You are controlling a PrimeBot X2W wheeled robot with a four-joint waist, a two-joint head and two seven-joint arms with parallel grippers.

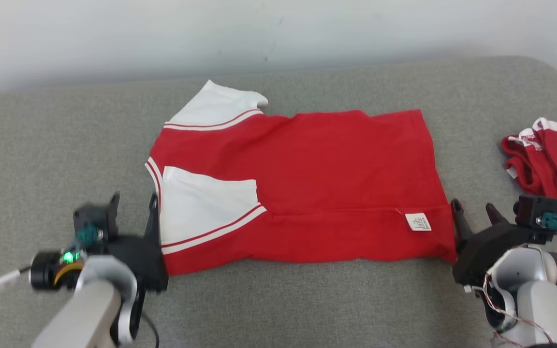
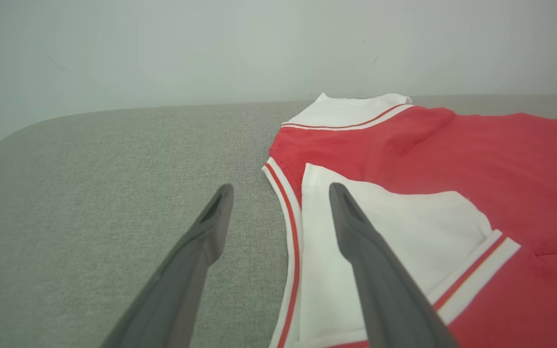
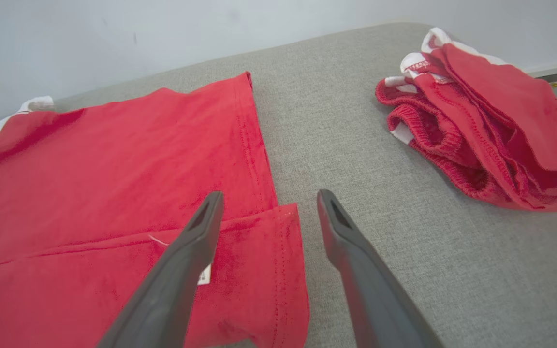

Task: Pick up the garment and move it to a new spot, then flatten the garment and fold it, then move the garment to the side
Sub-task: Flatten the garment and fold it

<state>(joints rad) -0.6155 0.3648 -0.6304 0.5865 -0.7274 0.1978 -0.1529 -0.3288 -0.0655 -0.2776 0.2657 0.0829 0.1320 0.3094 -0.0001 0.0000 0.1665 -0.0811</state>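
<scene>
Garment (image 1: 317, 164) between raised left gripper (image 1: 134, 197) and right gripper (image 1: 473, 205), both splayed

Print on the little white tag (image 1: 418, 221) is way too tiny for me to read, my left gripper (image 1: 134, 196) looks kinda smeared, and the red pile (image 1: 547, 159) runs off the head view's right edge.

Grey fabric surface (image 1: 307, 299): red shirt (image 1: 331, 183) flat, red bundle (image 1: 549, 159) right.
</scene>
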